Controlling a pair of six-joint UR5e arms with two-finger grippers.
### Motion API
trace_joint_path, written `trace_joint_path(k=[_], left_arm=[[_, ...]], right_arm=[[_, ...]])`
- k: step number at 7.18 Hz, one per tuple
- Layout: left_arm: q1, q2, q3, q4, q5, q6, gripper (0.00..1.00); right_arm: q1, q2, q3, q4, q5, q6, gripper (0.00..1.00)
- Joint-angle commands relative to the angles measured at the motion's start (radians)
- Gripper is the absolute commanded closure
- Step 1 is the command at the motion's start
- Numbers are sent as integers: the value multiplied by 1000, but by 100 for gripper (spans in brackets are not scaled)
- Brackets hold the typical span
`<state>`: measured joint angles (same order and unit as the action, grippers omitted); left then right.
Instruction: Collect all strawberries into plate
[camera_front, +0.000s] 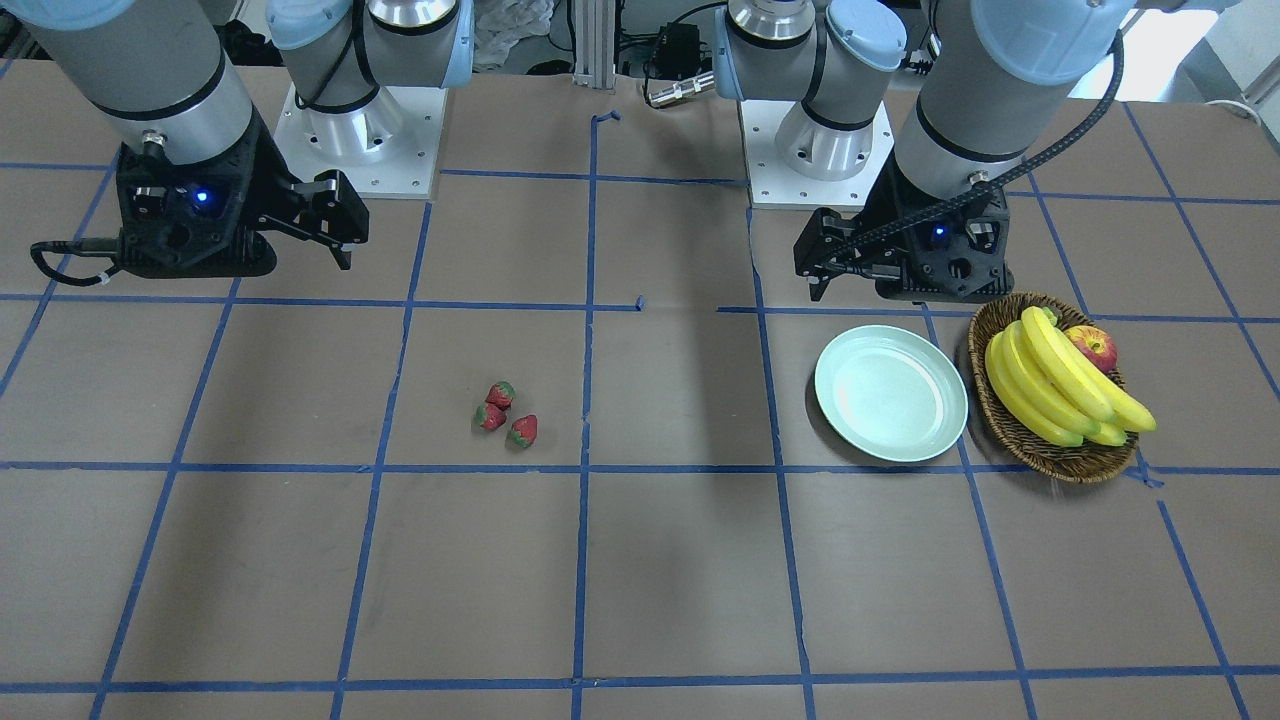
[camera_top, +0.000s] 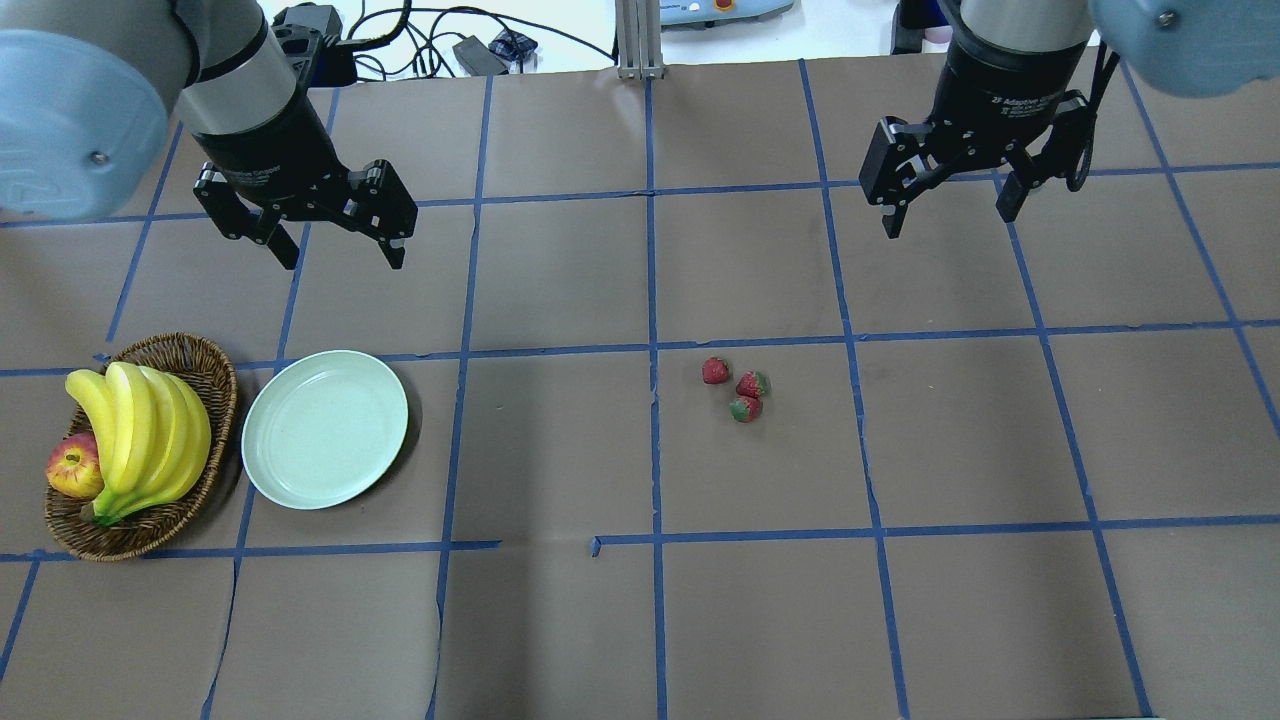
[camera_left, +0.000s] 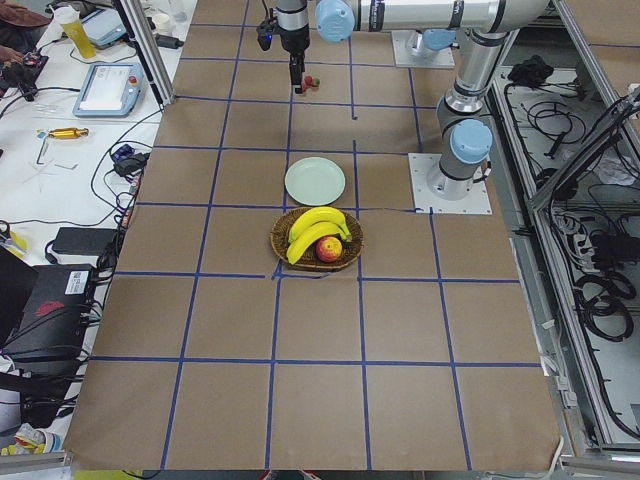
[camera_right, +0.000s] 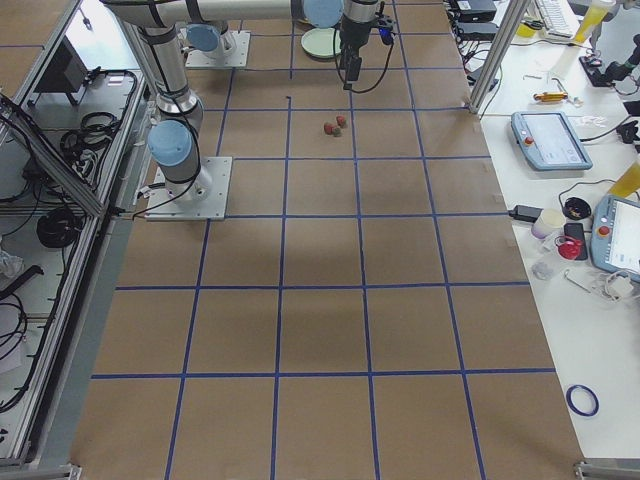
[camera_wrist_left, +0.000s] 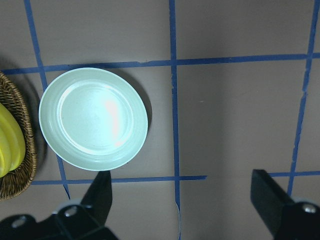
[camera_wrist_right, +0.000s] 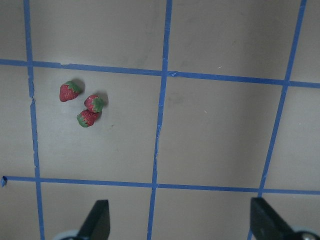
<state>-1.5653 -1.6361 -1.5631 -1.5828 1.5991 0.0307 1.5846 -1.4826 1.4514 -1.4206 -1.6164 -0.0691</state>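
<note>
Strawberries (camera_top: 738, 390) lie bunched on the table (camera_top: 560, 450), left of the right gripper (camera_top: 948, 222) and well apart from the plate (camera_top: 325, 428) near the left gripper (camera_top: 342, 262). Both grippers gape wide and empty (nothing picked yet). Next, the right gripper likely must go down over one berry.

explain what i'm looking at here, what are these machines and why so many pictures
These are two robot arms fixed to a table with blue tape lines. Each ends in a two-finger claw; the left claw and the right claw both hang open above the table, holding nothing. The six pictures show one moment: one from behind the robot, one facing it, one from each table end, one from each wrist. On the table lie three strawberries close together, an empty pale green plate, and beside it a wicker basket with bananas and an apple. The left wrist camera looks down at the plate, the right one at the strawberries.
</note>
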Motion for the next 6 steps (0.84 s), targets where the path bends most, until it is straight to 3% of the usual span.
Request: trace_joint_path(k=[1,6], left_arm=[[1,-1,-2,3,4,2,0],[-2,10,-5,1,-2,0,0]], right_arm=[[0,-16,0,6,4,0,0],[2,-11,4,5,-4,0,0]])
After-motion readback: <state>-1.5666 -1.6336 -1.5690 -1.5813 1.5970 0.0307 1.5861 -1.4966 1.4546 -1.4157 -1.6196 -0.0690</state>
